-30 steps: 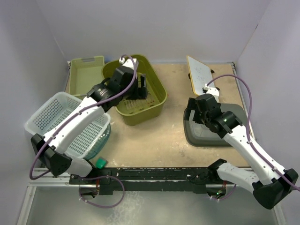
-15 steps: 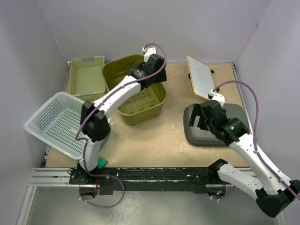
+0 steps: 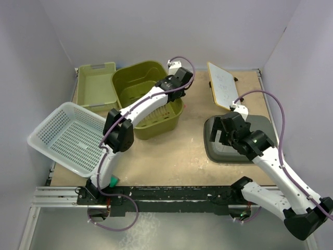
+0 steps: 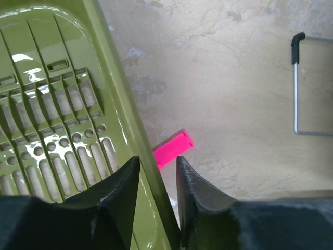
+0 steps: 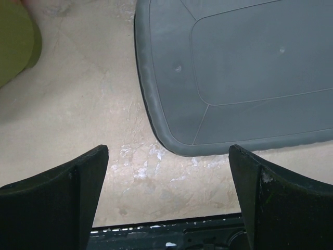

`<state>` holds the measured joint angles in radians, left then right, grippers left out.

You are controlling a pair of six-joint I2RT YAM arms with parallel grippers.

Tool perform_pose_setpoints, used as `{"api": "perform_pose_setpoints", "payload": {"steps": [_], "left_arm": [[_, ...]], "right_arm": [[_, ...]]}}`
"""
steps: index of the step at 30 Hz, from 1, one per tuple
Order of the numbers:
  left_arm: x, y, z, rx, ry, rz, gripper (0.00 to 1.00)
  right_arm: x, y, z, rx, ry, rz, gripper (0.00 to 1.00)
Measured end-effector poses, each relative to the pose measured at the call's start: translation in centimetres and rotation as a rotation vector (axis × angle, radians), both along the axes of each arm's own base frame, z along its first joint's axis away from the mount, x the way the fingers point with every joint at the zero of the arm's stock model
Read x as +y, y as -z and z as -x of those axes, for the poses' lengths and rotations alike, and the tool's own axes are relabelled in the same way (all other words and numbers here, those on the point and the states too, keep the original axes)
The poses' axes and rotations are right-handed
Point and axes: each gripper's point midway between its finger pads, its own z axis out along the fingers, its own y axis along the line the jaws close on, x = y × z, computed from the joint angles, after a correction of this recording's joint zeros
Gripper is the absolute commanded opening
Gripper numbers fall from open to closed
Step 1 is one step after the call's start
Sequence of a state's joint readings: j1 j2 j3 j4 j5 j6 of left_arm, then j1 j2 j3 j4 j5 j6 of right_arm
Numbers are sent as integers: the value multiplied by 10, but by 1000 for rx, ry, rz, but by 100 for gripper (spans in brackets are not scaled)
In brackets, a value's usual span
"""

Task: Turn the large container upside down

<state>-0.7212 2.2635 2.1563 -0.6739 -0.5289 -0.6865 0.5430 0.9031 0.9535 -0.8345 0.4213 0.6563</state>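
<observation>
The large container point(image 3: 136, 83) is an olive green bin with a slotted bottom, standing upright at the back middle of the table. My left gripper point(image 3: 177, 86) reaches over its right wall. In the left wrist view the gripper point(image 4: 156, 162) straddles that wall point(image 4: 117, 94), with one finger inside the bin and one outside, and is closing on the rim. My right gripper point(image 3: 220, 131) hovers open over the left edge of a grey lid point(image 3: 244, 143). Between its wide jaws point(image 5: 169, 156) there is only bare table.
A small pink piece point(image 4: 174, 148) lies on the table just outside the container's wall. A white mesh basket point(image 3: 67, 138) sits tilted at the left. A pale green bin point(image 3: 96, 86) is at the back left, and a white board point(image 3: 221, 86) with a wire handle point(image 4: 295, 88) at the back right.
My left arm swung from inside the container to its right wall, and its jaws narrowed around the rim. The white basket now shows unobstructed. My right gripper shifted slightly.
</observation>
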Motion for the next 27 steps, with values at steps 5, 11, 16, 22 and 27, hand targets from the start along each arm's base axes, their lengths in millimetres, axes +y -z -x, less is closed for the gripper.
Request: {"api": "perform_pose_setpoints", "payload": {"steps": [5, 11, 16, 22, 27], "left_arm": [[-3, -1, 3, -3, 14, -20, 4], [-9, -8, 6, -9, 68, -24, 0], [-18, -43, 16, -29, 102, 66, 0], [-39, -106, 34, -68, 181, 286, 0], [-59, -141, 45, -82, 250, 449, 0]], "right_arm": [[-6, -3, -1, -20, 19, 19, 99], [-9, -11, 1, -58, 25, 4, 99], [-9, -13, 1, -64, 25, -1, 99], [-9, -14, 2, -67, 26, -3, 99], [-10, -13, 3, -69, 29, -8, 99]]}}
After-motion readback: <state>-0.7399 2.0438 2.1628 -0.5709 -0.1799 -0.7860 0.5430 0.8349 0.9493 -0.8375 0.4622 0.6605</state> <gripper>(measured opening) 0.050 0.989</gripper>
